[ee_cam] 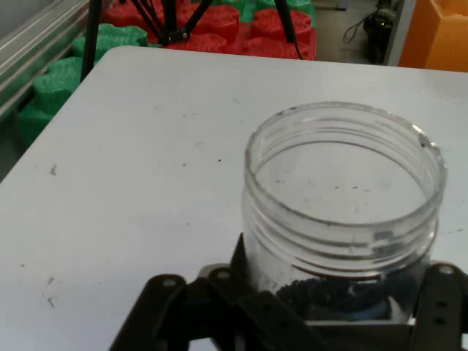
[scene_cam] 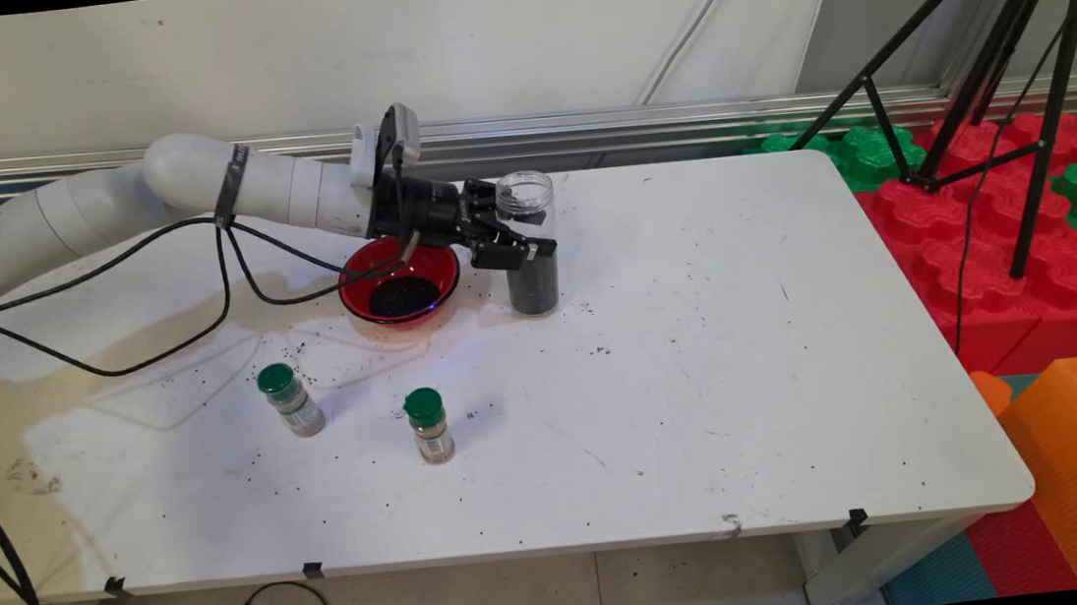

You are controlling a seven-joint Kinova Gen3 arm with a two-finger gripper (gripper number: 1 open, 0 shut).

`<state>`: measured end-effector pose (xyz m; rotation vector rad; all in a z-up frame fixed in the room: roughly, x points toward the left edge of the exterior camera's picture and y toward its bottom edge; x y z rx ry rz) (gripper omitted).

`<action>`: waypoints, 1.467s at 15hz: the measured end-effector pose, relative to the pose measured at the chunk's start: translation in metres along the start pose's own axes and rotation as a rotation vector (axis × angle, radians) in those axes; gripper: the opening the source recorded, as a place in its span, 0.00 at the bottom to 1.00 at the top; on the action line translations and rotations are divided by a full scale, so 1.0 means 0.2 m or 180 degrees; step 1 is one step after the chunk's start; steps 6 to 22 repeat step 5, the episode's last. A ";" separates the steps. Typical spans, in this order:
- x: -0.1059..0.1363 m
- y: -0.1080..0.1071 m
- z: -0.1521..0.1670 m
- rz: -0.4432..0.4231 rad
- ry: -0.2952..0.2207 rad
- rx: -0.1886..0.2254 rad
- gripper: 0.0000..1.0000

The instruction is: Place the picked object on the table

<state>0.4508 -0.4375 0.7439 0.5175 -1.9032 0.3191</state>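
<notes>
Nearest the camera, two small green-capped spice bottles (scene_cam: 291, 398) (scene_cam: 429, 425) stand upright and apart on the white worktop (scene_cam: 704, 375), among scattered dark specks. Behind them sits a red bowl (scene_cam: 399, 280) with dark grains in it, and just right of it stands a clear open jar (scene_cam: 530, 243), dark grains filling its lower part. The claw (scene_cam: 505, 237) reaches in from the left and pinches the jar (ee_cam: 344, 212) at its middle, one finger on each side.

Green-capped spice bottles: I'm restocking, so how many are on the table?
2. One green-capped bottle stands left of centre, in front of the red bowl; the other stands to its right, nearer the front edge. None seems hidden.
</notes>
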 end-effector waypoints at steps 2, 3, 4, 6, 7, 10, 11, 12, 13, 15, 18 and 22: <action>0.00 0.00 0.00 0.0005 -0.0008 -0.0002 0.00; 0.00 0.00 0.00 0.0007 -0.0011 -0.0003 1.00; -0.01 0.01 -0.01 0.0010 -0.0014 -0.0003 1.00; -0.01 0.01 -0.01 0.0012 -0.0017 -0.0003 1.00; -0.01 0.01 -0.01 0.0012 -0.0017 -0.0003 1.00; -0.01 0.01 -0.01 0.0012 -0.0017 -0.0003 1.00; -0.01 0.01 -0.01 0.0012 -0.0017 -0.0003 1.00; -0.01 0.01 -0.01 0.0012 -0.0017 -0.0003 1.00; -0.01 0.01 -0.01 0.0012 -0.0017 -0.0003 1.00; -0.01 0.01 -0.01 0.0012 -0.0017 -0.0003 1.00; -0.01 0.01 -0.01 0.0012 -0.0017 -0.0003 1.00; -0.01 0.01 -0.01 0.0012 -0.0017 -0.0003 1.00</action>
